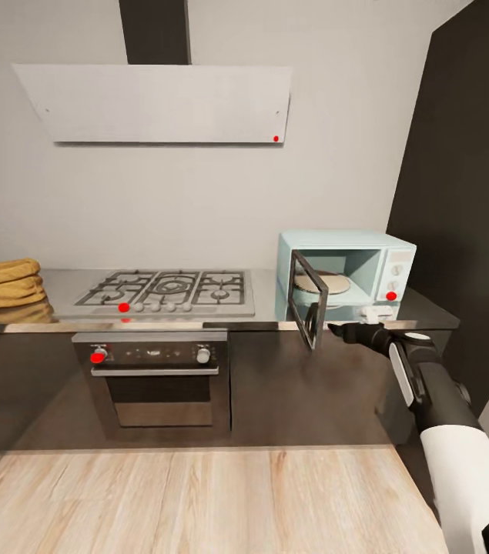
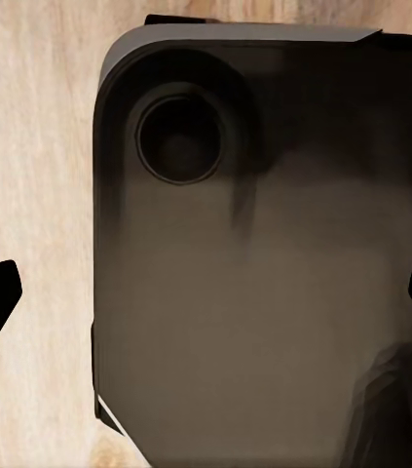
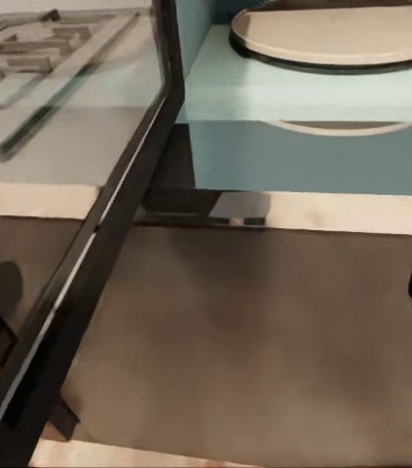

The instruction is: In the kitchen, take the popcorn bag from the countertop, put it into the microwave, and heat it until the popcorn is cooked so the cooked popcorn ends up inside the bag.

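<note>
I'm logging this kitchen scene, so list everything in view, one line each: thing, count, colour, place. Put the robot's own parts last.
microwave: one, pale mint-blue, right end of the countertop, door swung open
turntable plate: one, cream, inside the microwave
popcorn bag: one, tan-brown, far left of the countertop
countertop: one, light grey, reflective, along the wall
gas hob: one, steel with dark grates, middle of the countertop
oven: one, dark, below the hob
range hood: one, pale grey, on the wall above the hob
floor: light wood
right gripper: one, black, just in front of the open door
right arm: one, black and white
</note>
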Controlling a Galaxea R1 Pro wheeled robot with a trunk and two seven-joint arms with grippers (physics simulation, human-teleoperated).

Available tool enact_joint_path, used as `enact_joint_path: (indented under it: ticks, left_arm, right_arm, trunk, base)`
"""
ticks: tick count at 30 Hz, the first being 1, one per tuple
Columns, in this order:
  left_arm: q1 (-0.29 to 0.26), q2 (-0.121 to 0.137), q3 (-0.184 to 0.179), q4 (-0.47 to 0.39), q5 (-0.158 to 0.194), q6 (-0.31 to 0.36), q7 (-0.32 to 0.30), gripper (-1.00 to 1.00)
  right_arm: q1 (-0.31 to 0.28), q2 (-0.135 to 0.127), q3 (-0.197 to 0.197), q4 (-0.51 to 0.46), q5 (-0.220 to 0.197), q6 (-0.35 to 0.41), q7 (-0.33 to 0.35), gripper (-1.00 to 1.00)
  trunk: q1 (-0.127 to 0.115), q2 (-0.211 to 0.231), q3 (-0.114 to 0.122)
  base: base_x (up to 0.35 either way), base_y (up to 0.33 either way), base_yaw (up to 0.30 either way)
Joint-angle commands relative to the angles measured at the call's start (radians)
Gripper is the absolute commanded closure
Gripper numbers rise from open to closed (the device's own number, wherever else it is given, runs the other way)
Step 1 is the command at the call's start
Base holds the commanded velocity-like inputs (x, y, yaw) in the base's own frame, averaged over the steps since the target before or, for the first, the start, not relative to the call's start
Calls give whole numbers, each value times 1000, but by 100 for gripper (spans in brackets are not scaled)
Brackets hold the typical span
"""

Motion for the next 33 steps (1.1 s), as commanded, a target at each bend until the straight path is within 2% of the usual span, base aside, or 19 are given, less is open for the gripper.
enact_joint_path:
  ticks: [1,4,15,17,18,19,20,23,24,26,27,28,30,31,32,33]
  left_arm:
    - [0,0,1,-1,7,-1,0,-100]
    - [0,0,1,-1,7,-1,0,-100]
    - [0,-1,1,-1,7,-1,-1,-100]
    - [0,0,1,-1,7,-1,-1,-100]
    - [0,1,1,-1,7,-1,-1,-100]
    - [0,1,1,-1,7,-1,-1,-100]
    - [0,1,1,-1,8,-1,-1,-100]
    - [0,1,1,-1,8,-1,-1,-100]
    - [0,1,1,-1,8,-1,-1,-100]
    - [0,1,1,0,8,-1,-1,-100]
    - [0,1,1,0,8,-1,-1,-100]
    - [0,1,1,0,8,-1,-1,-100]
    - [0,1,2,0,8,-1,-1,-100]
    - [0,1,2,1,8,-1,-1,-100]
    - [0,1,2,1,8,-1,-1,-100]
    - [0,1,2,1,8,-1,-1,-100]
  right_arm:
    - [-1,-2,-3,-1,6,3,-9,-100]
    - [-1,-3,-4,-1,6,3,-47,-100]
    - [-1,-4,-4,11,6,4,-62,-100]
    - [0,-35,-6,180,48,3,-98,-100]
    - [2,-59,-6,316,80,-10,-113,-100]
    - [2,-65,-6,391,93,-31,-118,-100]
    - [3,-73,-6,542,108,-117,-122,-100]
    - [5,-82,-6,826,118,-304,-127,-100]
    - [5,-83,-5,949,120,-365,-135,-100]
    - [10,-79,-4,1041,120,-422,-142,-100]
    - [27,-75,-3,1063,119,-439,-144,-100]
    - [113,-66,-2,1086,118,-463,-148,-100]
    - [216,-55,-2,1095,118,-499,-153,-100]
    - [309,-37,-3,1099,118,-558,-167,-100]
    - [375,-12,-3,1101,118,-596,-185,-100]
    - [458,19,-3,1101,118,-626,-207,-100]
  trunk:
    - [0,-1,-1]
    - [0,-1,-1]
    - [0,-1,-1]
    - [0,-1,-1]
    - [0,-1,-1]
    - [0,-1,-1]
    - [0,-1,-1]
    - [0,-1,-1]
    - [0,-1,-1]
    - [0,-1,-1]
    - [0,-1,-1]
    - [0,-1,-1]
    - [0,-1,-1]
    - [0,-1,-1]
    - [0,-1,-1]
    - [0,-1,-1]
  base:
    - [0,0,0]
    - [0,0,0]
    - [0,0,0]
    - [0,0,0]
    - [0,0,0]
    - [0,0,0]
    - [0,0,0]
    - [0,0,0]
    - [0,0,0]
    - [0,0,0]
    - [0,0,0]
    - [0,0,0]
    - [0,0,0]
    - [0,0,0]
    - [0,0,0]
    - [0,0,0]
